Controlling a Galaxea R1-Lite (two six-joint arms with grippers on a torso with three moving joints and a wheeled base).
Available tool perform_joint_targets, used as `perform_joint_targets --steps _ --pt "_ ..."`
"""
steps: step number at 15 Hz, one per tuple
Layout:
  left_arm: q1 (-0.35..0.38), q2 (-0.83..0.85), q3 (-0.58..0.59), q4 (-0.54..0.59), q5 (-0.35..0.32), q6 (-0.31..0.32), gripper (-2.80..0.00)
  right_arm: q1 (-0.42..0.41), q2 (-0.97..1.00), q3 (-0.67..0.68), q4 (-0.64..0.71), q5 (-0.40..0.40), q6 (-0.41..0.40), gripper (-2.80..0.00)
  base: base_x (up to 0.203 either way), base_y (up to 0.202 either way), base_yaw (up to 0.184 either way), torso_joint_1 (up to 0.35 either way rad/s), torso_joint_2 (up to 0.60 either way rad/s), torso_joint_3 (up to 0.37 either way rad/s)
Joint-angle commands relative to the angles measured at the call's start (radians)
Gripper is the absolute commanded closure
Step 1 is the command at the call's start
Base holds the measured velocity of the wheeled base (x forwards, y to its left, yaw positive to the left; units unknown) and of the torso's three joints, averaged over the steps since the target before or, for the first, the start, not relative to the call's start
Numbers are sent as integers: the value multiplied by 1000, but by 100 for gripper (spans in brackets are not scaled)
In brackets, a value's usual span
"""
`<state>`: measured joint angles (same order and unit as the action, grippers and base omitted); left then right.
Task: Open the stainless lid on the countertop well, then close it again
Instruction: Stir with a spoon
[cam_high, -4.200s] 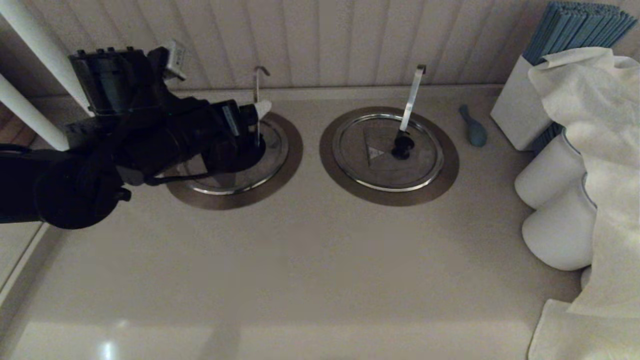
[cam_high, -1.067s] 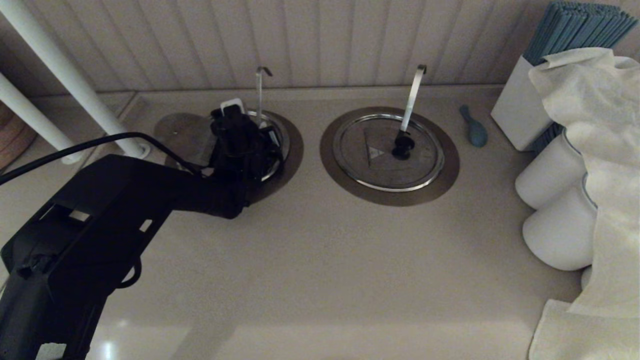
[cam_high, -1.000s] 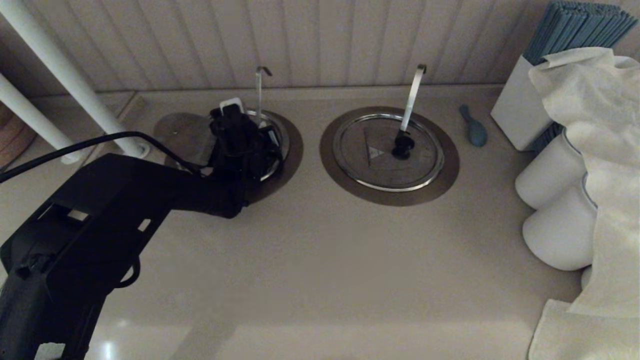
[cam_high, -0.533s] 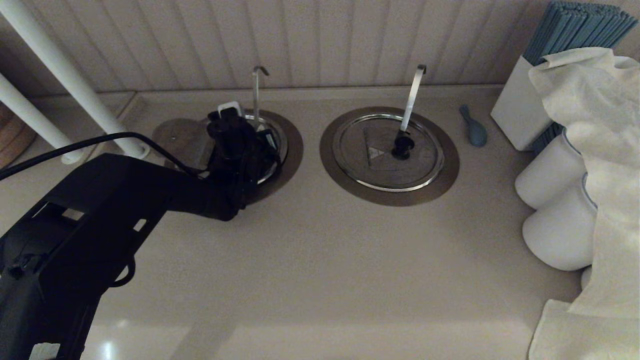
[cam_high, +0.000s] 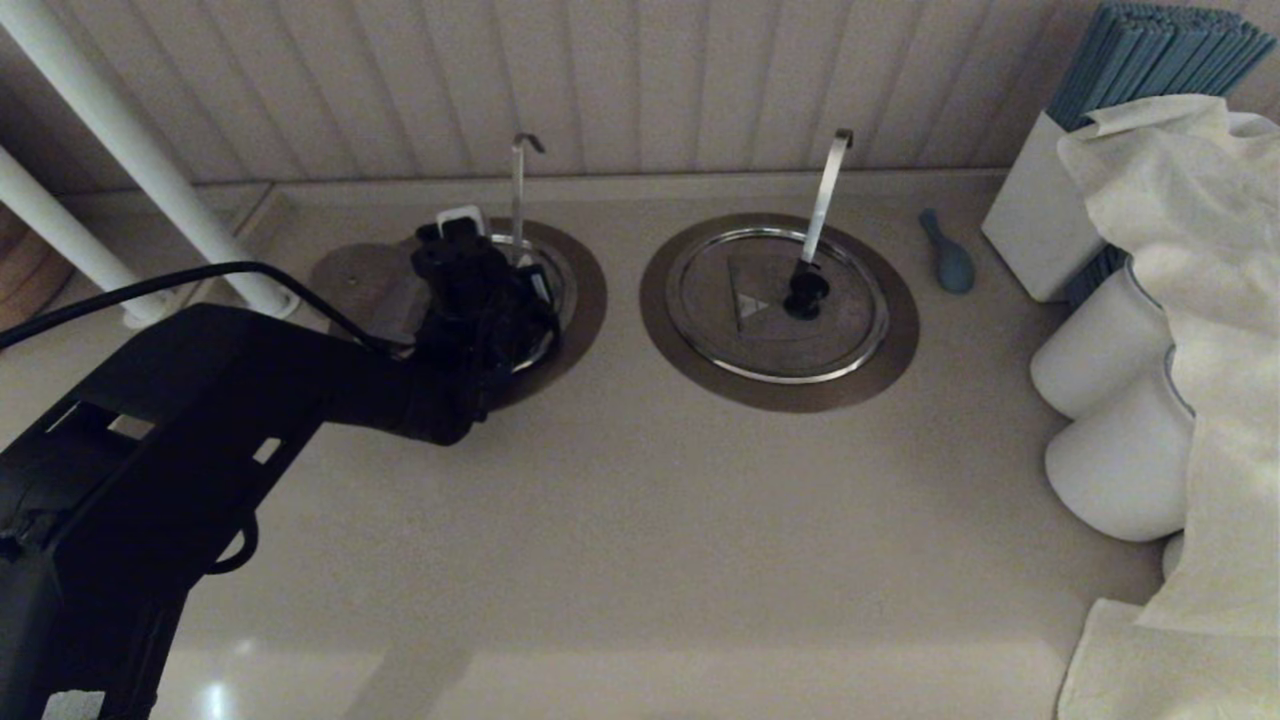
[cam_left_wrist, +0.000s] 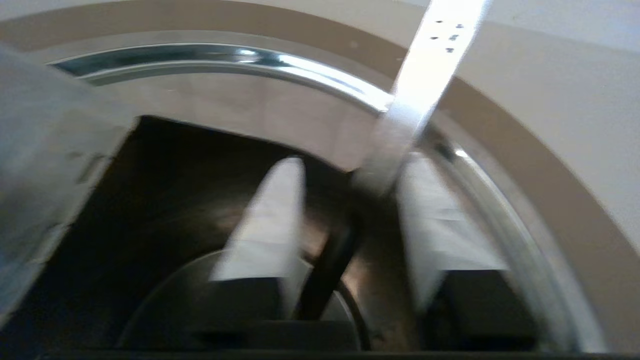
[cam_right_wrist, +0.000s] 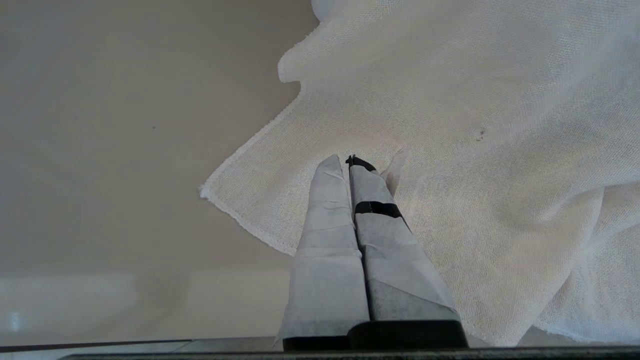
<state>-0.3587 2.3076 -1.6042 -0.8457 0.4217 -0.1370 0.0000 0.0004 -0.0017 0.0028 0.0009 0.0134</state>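
- We are working with the left gripper (cam_high: 478, 262), fingers (cam_left_wrist: 265, 225) spread to either side of the black knob (cam_left_wrist: 327, 270) and hooked rod (cam_high: 518, 190), not pinching.
- The stainless lid (cam_high: 365, 280) is lying shifted toward 9 o'clock, half off the countertop well (cam_high: 575, 300), leaving it partly open.
- We are judging the lid rigid, fairly light and slippery; the knob is the place to grip.
- The right gripper (cam_right_wrist: 350, 165) is parked over the white cloth (cam_right_wrist: 475, 150), fingers pressed together.
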Motion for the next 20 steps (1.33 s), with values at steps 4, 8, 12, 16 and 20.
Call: perform_joint_targets --steps 4,8,12,16,20 --pt "0 -24 30 -13 -8 11 -280 0 1 0 0 1 0 0 0 0 0 0 0 0" --pt "0 -49 -9 -14 -5 -37 -280 0 1 0 0 1 0 0 0 0 0 0 0 0" --pt "0 -60 -15 -13 -8 -56 -280 0 1 0 0 1 0 0 0 0 0 0 0 0" --pt "-2 31 -103 -7 -8 -56 -280 0 1 0 0 1 0 0 0 0 0 0 0 0" --pt "-14 110 -250 28 -4 -54 -280 0 1 0 0 1 0 0 0 0 0 0 0 0"
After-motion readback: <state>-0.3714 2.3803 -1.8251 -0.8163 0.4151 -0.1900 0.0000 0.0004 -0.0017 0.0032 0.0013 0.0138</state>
